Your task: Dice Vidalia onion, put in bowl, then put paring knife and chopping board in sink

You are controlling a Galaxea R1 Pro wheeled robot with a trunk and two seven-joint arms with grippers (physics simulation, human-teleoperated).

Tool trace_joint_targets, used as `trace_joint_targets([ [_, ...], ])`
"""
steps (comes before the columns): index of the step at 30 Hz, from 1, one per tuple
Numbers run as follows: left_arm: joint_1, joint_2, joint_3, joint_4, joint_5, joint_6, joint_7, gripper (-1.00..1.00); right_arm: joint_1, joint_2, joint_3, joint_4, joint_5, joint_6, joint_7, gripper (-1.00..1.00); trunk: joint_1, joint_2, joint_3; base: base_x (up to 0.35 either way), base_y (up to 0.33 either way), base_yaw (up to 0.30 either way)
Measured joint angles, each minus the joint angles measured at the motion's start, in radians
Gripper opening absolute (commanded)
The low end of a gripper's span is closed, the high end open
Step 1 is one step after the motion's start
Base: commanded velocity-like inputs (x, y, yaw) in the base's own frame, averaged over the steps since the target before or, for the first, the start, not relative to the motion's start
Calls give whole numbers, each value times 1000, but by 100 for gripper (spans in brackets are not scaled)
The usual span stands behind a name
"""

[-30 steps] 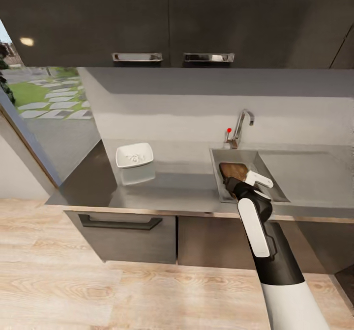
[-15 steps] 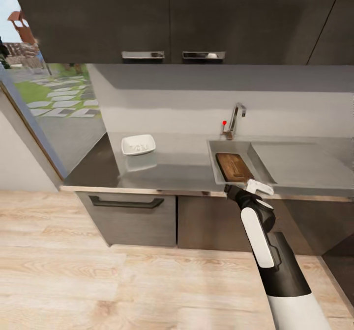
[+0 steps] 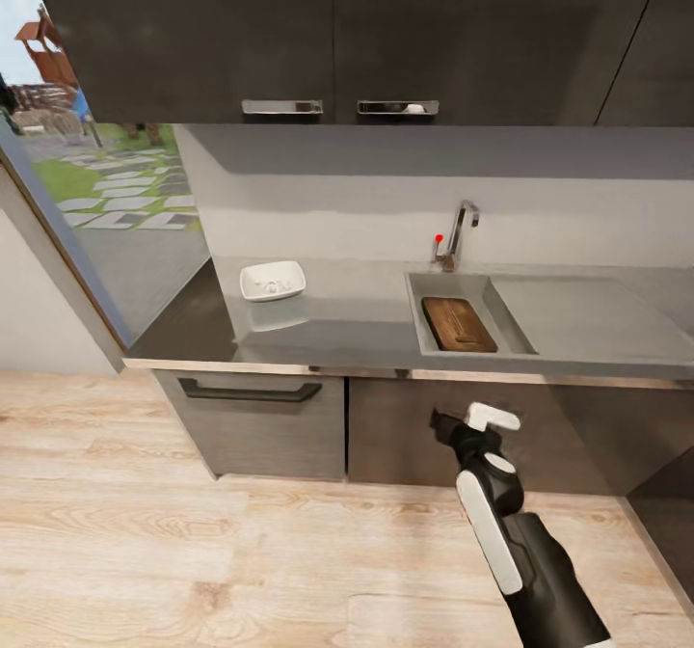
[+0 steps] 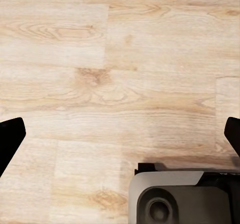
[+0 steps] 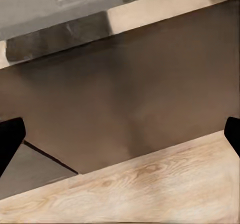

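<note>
The brown chopping board [image 3: 460,324] lies flat inside the steel sink [image 3: 419,315], under the chrome tap [image 3: 460,231]. Left of it, the white bowl [image 3: 273,282] stands on the grey countertop [image 3: 347,320] with pale diced onion bits inside. The paring knife is out of view. My right gripper [image 3: 463,423] hangs open and empty below the counter edge, in front of the dark cabinet doors; its right wrist view [image 5: 120,139] faces a cabinet front. My left gripper [image 4: 120,139] is open over the wooden floor, its black fingertips [image 4: 10,139] wide apart.
Dark wall cabinets [image 3: 337,40] hang above the counter. A drawer with a dark handle [image 3: 249,394] sits under the bowl. A glass door [image 3: 87,214] to a garden stands at the left. Wooden floor [image 3: 193,552] spreads in front of the cabinets. The robot's base [image 4: 180,196] is by the left gripper.
The view has pulled back from the counter. My right arm has drawn out of the sink and dropped below the counter edge, leaving the chopping board lying in the basin.
</note>
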Motion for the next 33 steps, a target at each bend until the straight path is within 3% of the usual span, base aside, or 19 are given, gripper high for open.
trace_joint_targets([
  [4,0,1,0,0,0,0,0,100,14,1,7,256,59,-216,99,100,0,0,0,0,0,0],
  [6,0,1,0,0,0,0,0,100,15,2,14,369,70,-308,149,100,0,0,0,0,0,0],
  [11,0,1,0,-1,0,0,0,100,16,3,48,577,76,-446,231,100,0,0,0,0,0,0],
  [13,0,1,0,-1,0,0,0,100,17,10,58,778,81,-561,280,100,0,0,0,0,0,0],
  [19,0,1,0,-2,0,0,0,100,17,18,105,1065,79,-757,371,100,0,0,0,0,0,0],
  [20,0,0,0,-1,0,1,0,100,18,14,111,1156,77,-820,382,100,0,0,0,0,0,0],
  [24,0,0,0,0,0,1,0,100,17,6,115,1278,79,-879,386,100,0,0,0,0,0,0],
  [25,0,0,0,-2,0,1,0,100,17,5,112,1372,76,-934,388,100,0,0,0,0,0,0],
  [33,-2,0,2,21,1,5,8,100,17,3,116,1432,78,-935,386,100,0,0,3,0,0,-14],
])
